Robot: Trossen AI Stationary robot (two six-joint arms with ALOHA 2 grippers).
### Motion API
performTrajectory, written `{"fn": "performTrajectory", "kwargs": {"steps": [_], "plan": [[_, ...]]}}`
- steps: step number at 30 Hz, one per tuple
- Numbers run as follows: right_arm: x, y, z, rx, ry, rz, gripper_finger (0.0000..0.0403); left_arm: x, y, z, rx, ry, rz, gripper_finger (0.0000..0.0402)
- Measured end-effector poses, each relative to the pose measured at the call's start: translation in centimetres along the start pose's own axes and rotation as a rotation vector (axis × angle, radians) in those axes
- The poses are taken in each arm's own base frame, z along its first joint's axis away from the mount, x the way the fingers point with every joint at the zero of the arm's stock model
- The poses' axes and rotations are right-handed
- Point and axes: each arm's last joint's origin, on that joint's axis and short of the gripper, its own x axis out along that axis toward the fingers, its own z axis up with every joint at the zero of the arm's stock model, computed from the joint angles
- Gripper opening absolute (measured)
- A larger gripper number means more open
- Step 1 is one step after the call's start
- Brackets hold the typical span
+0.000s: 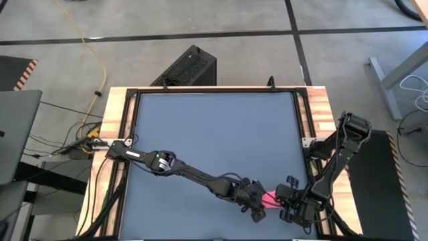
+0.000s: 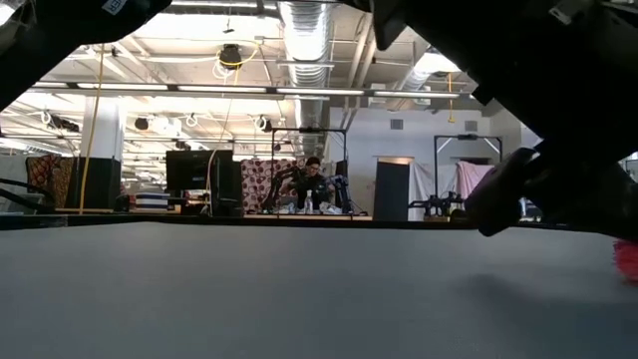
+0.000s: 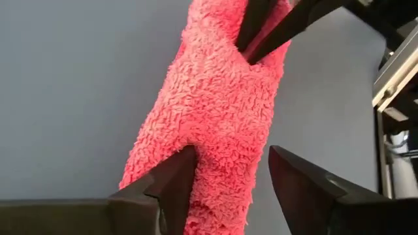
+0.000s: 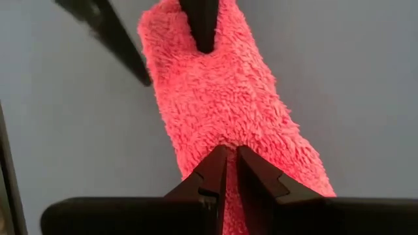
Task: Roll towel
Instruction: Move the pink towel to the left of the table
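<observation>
Towel (image 1: 270,198): pink, bunched lengthwise, near the table's (image 1: 214,134) front right edge, between both grippers. Right gripper (image 4: 230,160): fingers pinched tight on one end. Left gripper (image 3: 228,173): fingers spread wide around the opposite end

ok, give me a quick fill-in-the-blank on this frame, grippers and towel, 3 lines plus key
1. The towel stretched between the two grippers is bright ____ in colour.
2. The right gripper has its fingers ____ on one end of the towel.
3. The left gripper is ____, with a wide gap between its fingers, the towel passing between them.
4. In the high view, both grippers meet near the table's ____ right corner.

Missing words: pink; shut; open; near
</observation>
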Motion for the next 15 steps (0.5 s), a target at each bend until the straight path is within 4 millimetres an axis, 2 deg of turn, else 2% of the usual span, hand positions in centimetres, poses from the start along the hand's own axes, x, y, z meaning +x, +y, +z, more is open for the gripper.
{"fn": "performTrajectory", "kwargs": {"steps": [3,8,15], "plan": [[0.0,0.0,0.0,0.002,0.000,0.003,0.0067,0.0,0.2,-0.3,0.035,0.030,0.027,0.0172],[0.1,0.0,0.3,0.015,0.001,-0.001,0.0068,-0.2,-0.4,-1.0,0.188,0.052,0.006,0.0138],[0.6,-0.2,1.5,-0.009,-0.012,-0.009,0.0068,-0.7,0.3,-1.6,0.159,0.151,0.089,0.0111]]}}
